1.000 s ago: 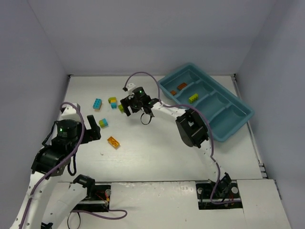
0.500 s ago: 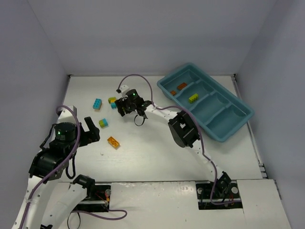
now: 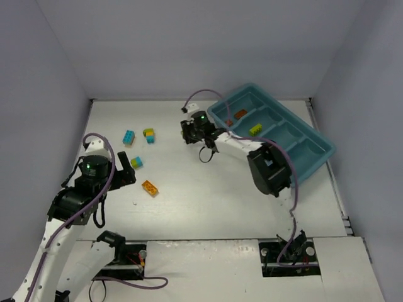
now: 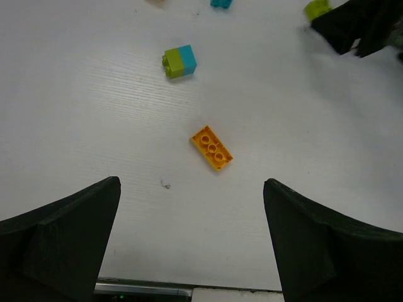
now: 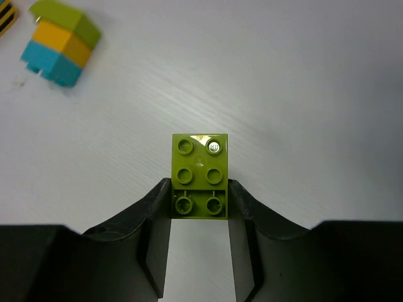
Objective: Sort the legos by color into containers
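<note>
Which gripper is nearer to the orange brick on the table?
Left. The left gripper is beside the orange brick; the right gripper, holding a lime brick, is farther, by the tray.

Right wrist view: yellow-black bit [image 5: 5,16] clipped by the top-left corner, can't ID. Top view: lime brick [image 5: 200,176] buried under right gripper [image 3: 188,133]. Left wrist view: cyan brick [image 4: 220,2] cut by top edge. Lime piece [image 4: 317,8] also clipped and half behind the dark gripper, can't tell if it's the same brick. Bricks in tray [image 3: 312,167] too small to read studs
</note>
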Motion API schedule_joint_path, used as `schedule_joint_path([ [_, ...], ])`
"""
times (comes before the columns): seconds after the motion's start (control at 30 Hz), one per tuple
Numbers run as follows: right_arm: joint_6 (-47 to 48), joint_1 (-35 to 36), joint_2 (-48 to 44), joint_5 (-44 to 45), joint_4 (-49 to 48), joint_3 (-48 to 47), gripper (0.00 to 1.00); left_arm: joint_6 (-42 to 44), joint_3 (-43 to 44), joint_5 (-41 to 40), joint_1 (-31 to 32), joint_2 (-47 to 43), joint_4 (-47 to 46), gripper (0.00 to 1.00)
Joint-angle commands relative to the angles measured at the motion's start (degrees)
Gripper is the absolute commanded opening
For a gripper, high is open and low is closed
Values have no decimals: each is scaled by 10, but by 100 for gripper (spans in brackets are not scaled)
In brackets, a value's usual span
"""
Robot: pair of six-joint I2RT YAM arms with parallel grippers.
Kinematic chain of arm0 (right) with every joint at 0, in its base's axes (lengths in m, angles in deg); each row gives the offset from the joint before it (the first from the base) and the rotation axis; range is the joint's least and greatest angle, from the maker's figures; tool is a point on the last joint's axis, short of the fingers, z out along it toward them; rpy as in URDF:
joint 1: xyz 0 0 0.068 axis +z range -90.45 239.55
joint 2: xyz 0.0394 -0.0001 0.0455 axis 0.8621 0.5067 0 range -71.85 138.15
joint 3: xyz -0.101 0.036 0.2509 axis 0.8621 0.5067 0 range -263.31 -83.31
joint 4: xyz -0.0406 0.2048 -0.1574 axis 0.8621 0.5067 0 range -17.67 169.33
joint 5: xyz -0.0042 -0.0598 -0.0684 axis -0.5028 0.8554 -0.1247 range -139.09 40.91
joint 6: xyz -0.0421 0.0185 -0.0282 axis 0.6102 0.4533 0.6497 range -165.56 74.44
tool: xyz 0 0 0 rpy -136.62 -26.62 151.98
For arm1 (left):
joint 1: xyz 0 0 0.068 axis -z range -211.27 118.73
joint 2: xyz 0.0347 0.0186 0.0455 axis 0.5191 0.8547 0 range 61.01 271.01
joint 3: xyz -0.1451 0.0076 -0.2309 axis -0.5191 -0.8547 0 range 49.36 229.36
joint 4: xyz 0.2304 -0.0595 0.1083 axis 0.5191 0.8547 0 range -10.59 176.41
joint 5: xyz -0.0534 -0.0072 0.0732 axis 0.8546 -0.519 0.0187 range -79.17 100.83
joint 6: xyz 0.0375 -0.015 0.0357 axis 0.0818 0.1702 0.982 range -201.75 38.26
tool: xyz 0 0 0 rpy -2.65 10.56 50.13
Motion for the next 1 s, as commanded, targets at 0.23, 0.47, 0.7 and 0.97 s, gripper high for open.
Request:
schedule_joint_path([
  [0.23,-28,-193,-286,50,3,127,0,-21,-11,5,-5,121,-92,89],
  [0.47,-63,-280,-309,93,57,156,0,-41,-10,35,-5,183,-116,89],
  [0.7,-115,-318,-256,103,92,130,4,-16,-1,22,-5,220,-128,89],
  [0.97,-121,-330,-214,70,105,80,39,13,18,13,-15,292,-136,89],
])
